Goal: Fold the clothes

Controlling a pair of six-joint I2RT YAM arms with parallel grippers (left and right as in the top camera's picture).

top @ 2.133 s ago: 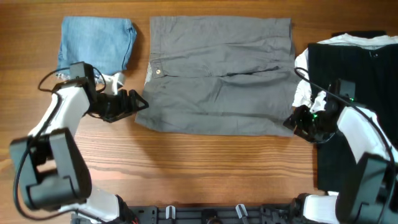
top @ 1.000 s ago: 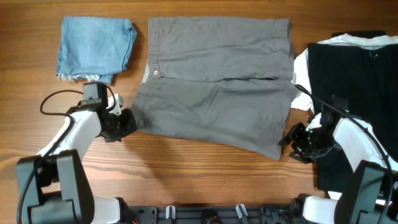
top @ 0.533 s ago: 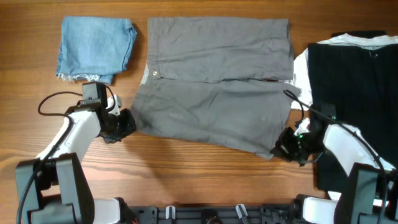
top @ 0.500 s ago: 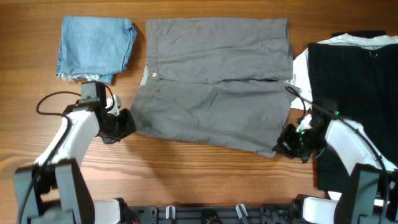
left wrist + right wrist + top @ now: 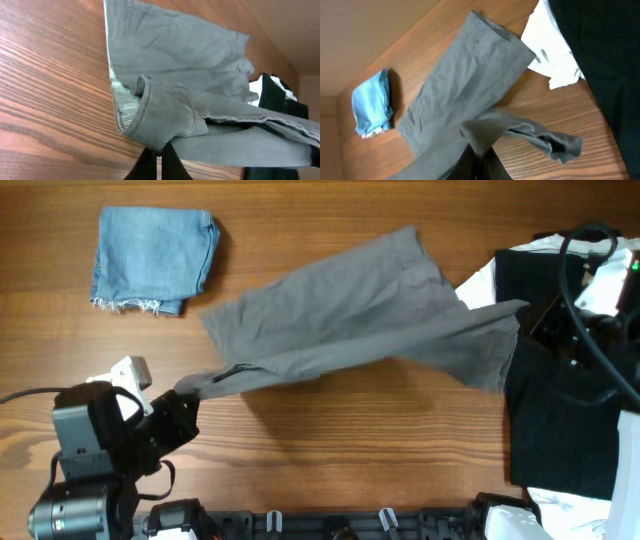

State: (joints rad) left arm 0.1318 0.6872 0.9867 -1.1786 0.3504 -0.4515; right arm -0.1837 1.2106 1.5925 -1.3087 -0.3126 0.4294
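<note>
1. The left gripper (image 5: pixel 159 154) has its two dark fingers pressed together on a bunched corner of the mid-grey woven shorts (image 5: pixel 350 310). The cloth runs sideways out of the pinch, toward the right gripper.
2. The right gripper (image 5: pixel 480 152) likewise pinches a fold of the same shorts, and the fabric drapes away on both sides of its fingers.
3. Between the two pinches the shorts stretch as one slanted band over the wooden table (image 5: pixel 350 450). They are probably raised so that one half can be laid over the other.
4. Well beyond the left fingers lies a folded light-blue denim piece with frayed hem (image 5: pixel 155 255). It lies flat and apart from the shorts, seemingly set aside.
5. Near the right fingers, past the shorts' far edge, a black garment (image 5: pixel 560 420) lies spread out, with a white garment (image 5: pixel 552 60) peeping from under it.
6. Counted: two grippers, one pair of shorts, one denim piece and one black garment. White cloth shows in two places, and whether that is one piece or two cannot be told.
</note>
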